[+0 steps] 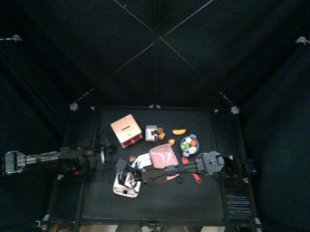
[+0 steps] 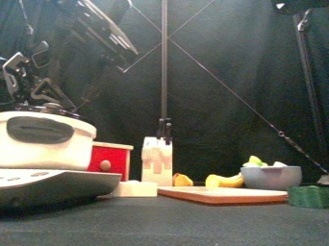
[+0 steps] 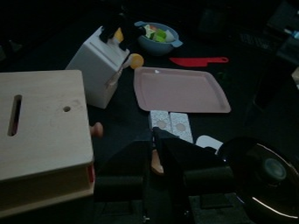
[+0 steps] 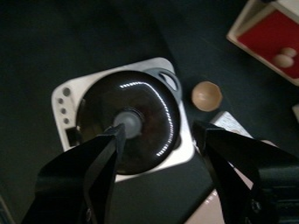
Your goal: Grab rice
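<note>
The rice cooker (image 4: pixel 126 122) sits beneath the right pincer (image 4: pixel 163 162), spread wide, grasping nothing.

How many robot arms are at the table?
2. The left arm reaches in from the left side of the table; the right arm comes in from the right, over the rice cooker.

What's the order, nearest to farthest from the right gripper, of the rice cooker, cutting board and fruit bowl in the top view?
From the right gripper:
1. Rice cooker, directly beneath it at the front left.
2. Cutting board, mid-table, just behind.
3. Fruit bowl, toward the back right.
</note>
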